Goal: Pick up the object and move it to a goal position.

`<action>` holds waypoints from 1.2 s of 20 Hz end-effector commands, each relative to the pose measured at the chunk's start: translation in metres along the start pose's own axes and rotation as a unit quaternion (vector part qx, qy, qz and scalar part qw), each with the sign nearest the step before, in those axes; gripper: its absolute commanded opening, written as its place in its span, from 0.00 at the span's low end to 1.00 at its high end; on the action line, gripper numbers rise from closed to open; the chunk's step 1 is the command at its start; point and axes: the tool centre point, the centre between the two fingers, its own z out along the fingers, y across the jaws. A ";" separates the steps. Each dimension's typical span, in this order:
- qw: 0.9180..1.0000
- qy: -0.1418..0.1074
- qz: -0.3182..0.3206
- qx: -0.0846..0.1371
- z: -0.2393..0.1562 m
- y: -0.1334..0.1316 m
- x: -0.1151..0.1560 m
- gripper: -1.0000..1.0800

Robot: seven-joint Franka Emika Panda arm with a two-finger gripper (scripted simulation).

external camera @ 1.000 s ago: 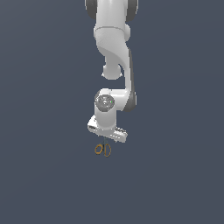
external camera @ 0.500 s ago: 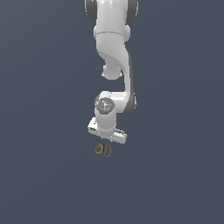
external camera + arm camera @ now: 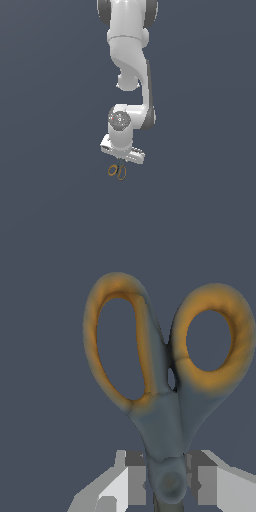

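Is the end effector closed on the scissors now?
Yes. In the wrist view, both fingers press the scissors at the pivot; the end effector is shut.

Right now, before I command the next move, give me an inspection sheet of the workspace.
Surface: plain dark grey, no edge or marking visible.
Job's things: scissors, orange-yellow loop handles sticking out from the gripper, blades hidden.
Clutter: nothing seen.
Grippers: gripper, fingers pressed against the scissors near the pivot on both sides; in the exterior view the scissors hang under the white hand.
Cables: nothing seen.
Surroundings: nothing seen beyond the arm; no goal marker visible.
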 end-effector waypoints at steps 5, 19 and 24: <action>1.000 0.025 0.011 0.005 -0.034 0.008 0.024 0.00; 0.977 0.193 0.087 0.039 -0.296 0.081 0.140 0.00; 0.960 0.250 0.112 0.051 -0.391 0.113 0.155 0.00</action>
